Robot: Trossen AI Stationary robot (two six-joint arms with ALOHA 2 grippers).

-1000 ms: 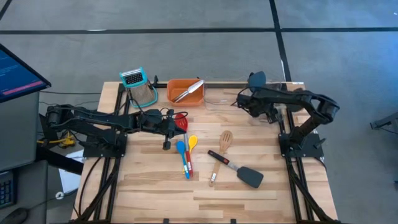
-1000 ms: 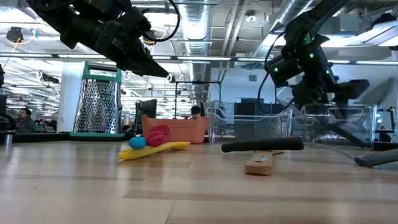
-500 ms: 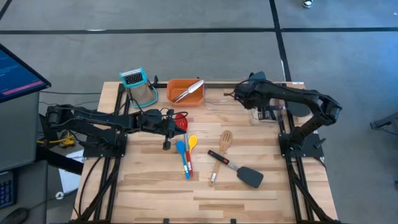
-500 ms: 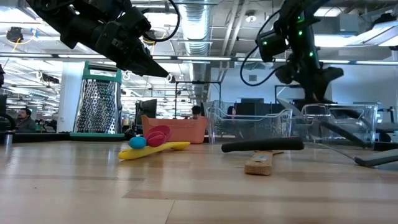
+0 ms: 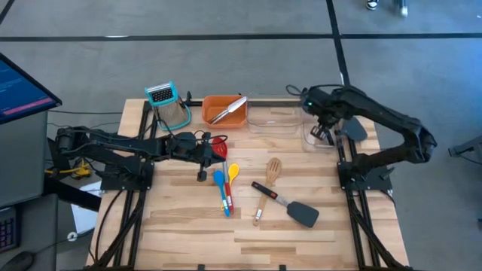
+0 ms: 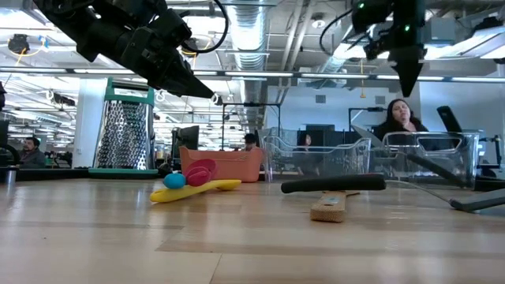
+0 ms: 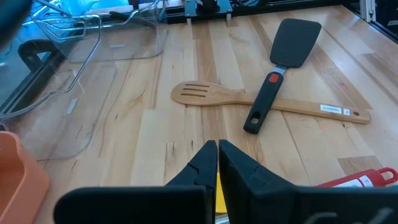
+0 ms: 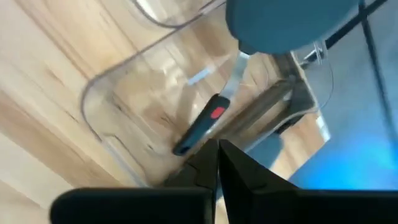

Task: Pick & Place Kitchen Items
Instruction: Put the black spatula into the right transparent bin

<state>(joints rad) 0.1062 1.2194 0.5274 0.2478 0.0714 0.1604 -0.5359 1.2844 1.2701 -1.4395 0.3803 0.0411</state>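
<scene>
Taking the table's middle as the clock's centre in the high view, with twelve at the far edge, the nearest things lie toward five o'clock: a black spatula (image 5: 285,203) crossed over the handle of a wooden fork-like spatula (image 5: 267,184), the two touching where they cross. Just past six, toward seven, the blue spoon (image 5: 221,188), red spoon (image 5: 227,197) and yellow spoon (image 5: 233,172) lie close together, handles pointing to the near edge; in the low view their bowls bunch up together on the wood. At nine o'clock the left gripper (image 5: 213,148) hangs above the table beside the spoon bowls, its fingers pressed together and holding nothing, as its own wrist view shows. Farther back, at eleven o'clock, a box grater (image 5: 169,105) stands upright, and at twelve an orange tray (image 5: 223,111) holds silver metal tongs (image 5: 228,110) lying slantwise in it. To the tray's right, at one o'clock, sits a clear plastic bin (image 5: 271,120), and a second clear bin (image 5: 316,140) lies at two o'clock. The right gripper (image 5: 324,129) is raised above this second bin, its fingers closed tight with nothing between them; beneath it, inside the bin, lies a dark-handled utensil (image 8: 205,124) with a red mark on its grip and a blue-grey head.
</scene>
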